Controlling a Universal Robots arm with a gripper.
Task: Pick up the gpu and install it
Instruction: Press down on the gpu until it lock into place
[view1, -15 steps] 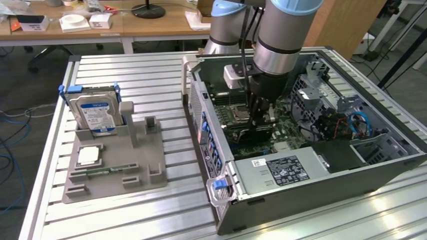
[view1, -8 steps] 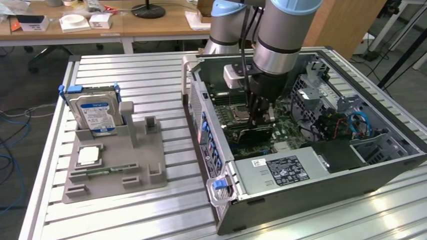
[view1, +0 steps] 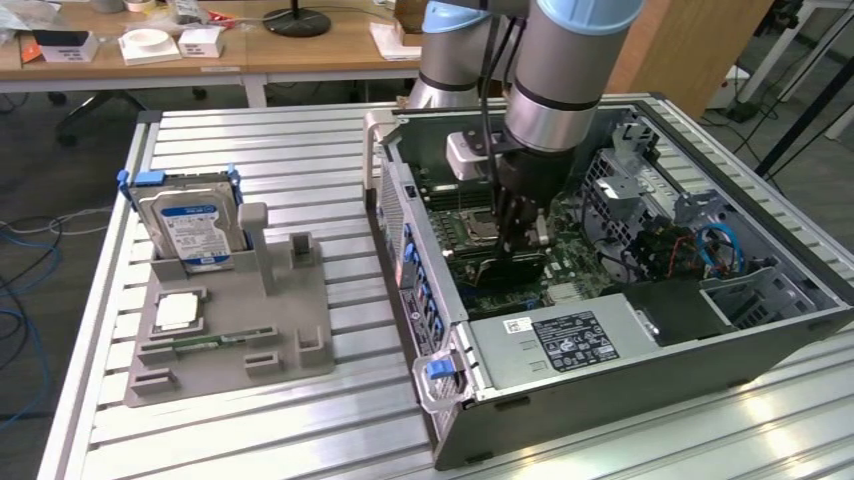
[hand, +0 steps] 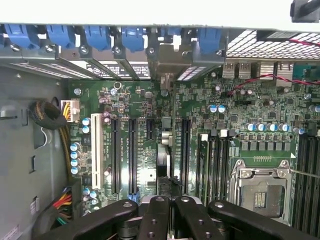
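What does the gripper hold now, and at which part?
The gripper is shut on the thin green-and-black gpu, seen edge-on, gripping its upper edge above the motherboard slots.

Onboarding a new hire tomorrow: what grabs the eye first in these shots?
The arm plunging into the open computer case, its claw shut on the gpu, held edge-on over the green motherboard. Next, the hard drive with its blue label, standing upright in the grey fixture at the exterior view's left.

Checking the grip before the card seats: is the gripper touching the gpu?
Touching. In the wrist view the gripper is shut on the edge-on gpu, standing over the motherboard.
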